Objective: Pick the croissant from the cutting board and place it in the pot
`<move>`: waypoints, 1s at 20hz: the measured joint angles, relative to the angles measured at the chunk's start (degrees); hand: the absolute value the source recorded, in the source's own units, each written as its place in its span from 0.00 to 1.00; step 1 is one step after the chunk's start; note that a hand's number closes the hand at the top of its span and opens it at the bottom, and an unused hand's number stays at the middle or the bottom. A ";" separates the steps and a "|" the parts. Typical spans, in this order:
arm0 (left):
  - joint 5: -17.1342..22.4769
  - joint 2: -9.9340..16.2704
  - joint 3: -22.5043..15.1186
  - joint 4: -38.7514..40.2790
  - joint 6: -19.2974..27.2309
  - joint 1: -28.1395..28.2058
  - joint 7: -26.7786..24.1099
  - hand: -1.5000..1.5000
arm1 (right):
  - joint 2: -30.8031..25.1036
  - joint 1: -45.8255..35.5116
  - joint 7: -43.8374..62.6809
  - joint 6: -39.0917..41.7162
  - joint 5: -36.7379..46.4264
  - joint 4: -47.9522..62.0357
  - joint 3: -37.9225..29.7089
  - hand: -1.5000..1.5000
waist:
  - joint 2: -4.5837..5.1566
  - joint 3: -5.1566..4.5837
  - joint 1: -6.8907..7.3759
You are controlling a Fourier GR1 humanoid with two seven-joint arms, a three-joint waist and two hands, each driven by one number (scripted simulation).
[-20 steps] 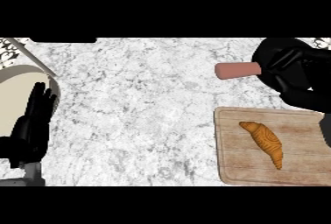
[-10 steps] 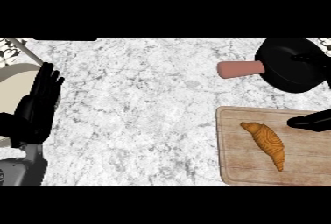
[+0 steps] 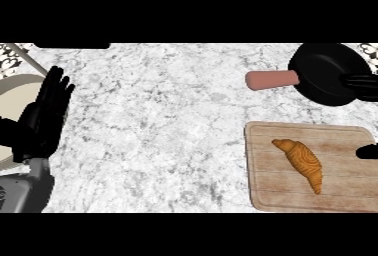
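A golden croissant (image 3: 301,162) lies slantwise on the wooden cutting board (image 3: 336,196) at the lower right of the marble counter. Behind the board stands the black pot (image 3: 322,71), its pinkish handle (image 3: 271,80) pointing left. Only parts of my right hand (image 3: 363,81) show at the right edge: fingers lie over the pot's right rim, and the thumb (image 3: 368,151) hangs over the board's right side, a little right of the croissant and not touching it. The hand is spread open and holds nothing. At the far left my left hand (image 3: 46,116) is open, fingers up.
A beige rounded object (image 3: 16,92) sits at the left edge, partly hidden behind my left hand. The marble counter (image 3: 162,130) stretches between the left hand and the board.
My right hand has drawn back toward the right edge, uncovering the pot; its thumb now hangs over the board's right side. The left hand has risen slightly. The croissant has not moved.
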 measured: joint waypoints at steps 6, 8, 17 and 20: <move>-0.58 -0.19 -0.11 0.09 0.13 -0.21 0.76 0.50 | -6.24 2.88 -2.65 -5.92 12.90 -4.33 6.55 0.00 | -0.32 -0.10 -0.51; -0.51 -0.20 0.17 0.01 -0.07 -0.30 1.02 0.50 | -7.18 3.10 -2.43 -7.00 16.19 -5.47 8.30 0.00 | -0.39 -0.13 -0.55; -1.53 -0.64 1.46 -1.26 -0.49 0.31 2.22 0.50 | -6.23 8.24 -3.84 -11.51 24.84 -6.19 11.37 0.00 | -0.53 -0.18 -0.88; -2.07 -1.02 1.77 -0.76 -0.98 0.03 1.92 0.50 | -4.53 9.74 -3.98 -12.84 27.84 -5.69 12.22 0.00 | -0.53 -0.19 -0.93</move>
